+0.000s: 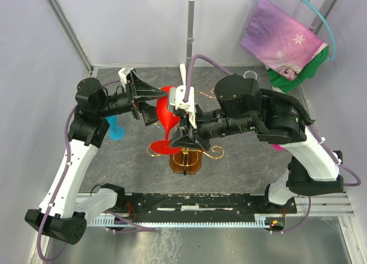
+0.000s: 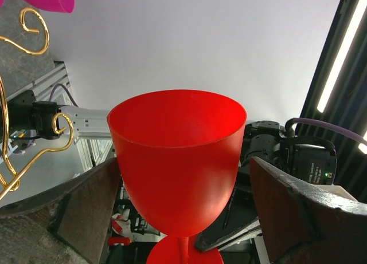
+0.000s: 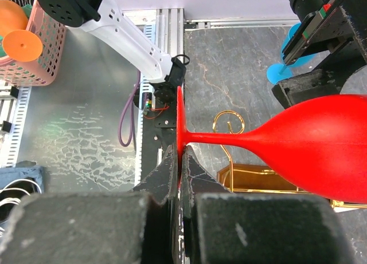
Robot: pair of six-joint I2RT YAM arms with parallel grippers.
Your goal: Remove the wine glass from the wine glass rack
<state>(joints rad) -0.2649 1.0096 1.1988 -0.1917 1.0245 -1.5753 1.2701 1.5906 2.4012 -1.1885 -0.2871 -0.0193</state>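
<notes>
Wine glass (image 1: 166, 110) — red, just beside wine glass rack (image 1: 187, 161); right gripper (image 3: 179, 173) clamped on its foot; left gripper (image 2: 183, 209) — jaws spread wide, flanking its bowl.

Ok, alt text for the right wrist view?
The right gripper pinches the foot of a red glass held sideways, bowl to the right. Behind it show the gold rack, a blue glass and a pink basket.
</notes>
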